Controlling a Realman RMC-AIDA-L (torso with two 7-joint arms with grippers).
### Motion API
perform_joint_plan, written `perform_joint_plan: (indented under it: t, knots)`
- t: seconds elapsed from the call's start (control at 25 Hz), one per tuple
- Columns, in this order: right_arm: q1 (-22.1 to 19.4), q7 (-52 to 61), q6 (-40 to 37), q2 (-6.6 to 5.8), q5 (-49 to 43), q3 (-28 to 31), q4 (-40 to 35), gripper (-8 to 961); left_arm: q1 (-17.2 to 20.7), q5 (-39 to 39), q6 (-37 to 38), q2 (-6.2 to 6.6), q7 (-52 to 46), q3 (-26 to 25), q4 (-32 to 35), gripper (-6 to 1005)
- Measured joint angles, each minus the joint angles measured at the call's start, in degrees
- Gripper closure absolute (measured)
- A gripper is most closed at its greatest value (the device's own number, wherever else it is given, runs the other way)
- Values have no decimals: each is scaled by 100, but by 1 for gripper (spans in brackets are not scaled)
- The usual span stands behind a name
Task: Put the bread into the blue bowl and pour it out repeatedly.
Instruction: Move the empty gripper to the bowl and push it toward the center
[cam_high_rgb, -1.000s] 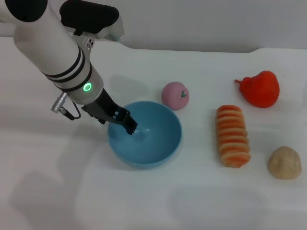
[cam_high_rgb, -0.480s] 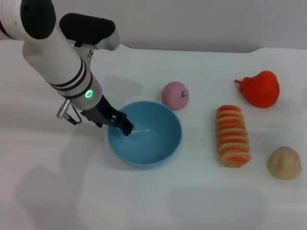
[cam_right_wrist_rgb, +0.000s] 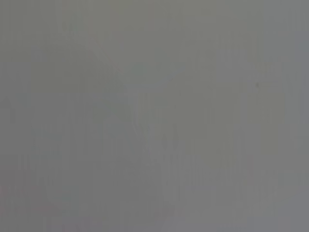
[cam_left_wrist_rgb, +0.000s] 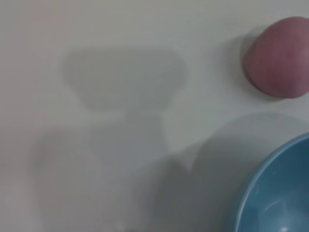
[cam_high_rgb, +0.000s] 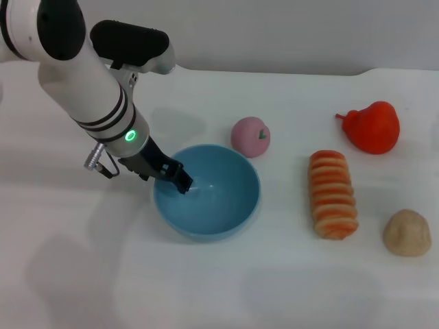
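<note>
The left gripper [cam_high_rgb: 180, 182] sits at the left rim of the blue bowl [cam_high_rgb: 226, 205], its dark fingers reaching just over the edge into the bowl's interior. Whether the fingers clamp the rim or stand spread cannot be told from the head view (the wrist view shows none of them). Compared with the frame one second ago, the fingertips and the white forearm have shifted only slightly. The bowl itself has not moved and holds nothing.

The bread [cam_high_rgb: 333, 194] lies flat on the white table [cam_high_rgb: 274, 295], well right of the bowl, ridged side up, unchanged. A pink ball [cam_high_rgb: 250, 136] stands just behind the bowl. The right arm is out of view.
</note>
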Motion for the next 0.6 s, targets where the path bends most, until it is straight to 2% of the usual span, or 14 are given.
perform_joint_plan:
  t: [0.52,0.6]
  knots:
    - [20,0,1,-7,0,0,0,464,-70,-10,-24,-3,14,159,-7,223]
    - [23,0,1,-8,0,1,0,464,-75,-9,-43,0,14,159,-13,284]
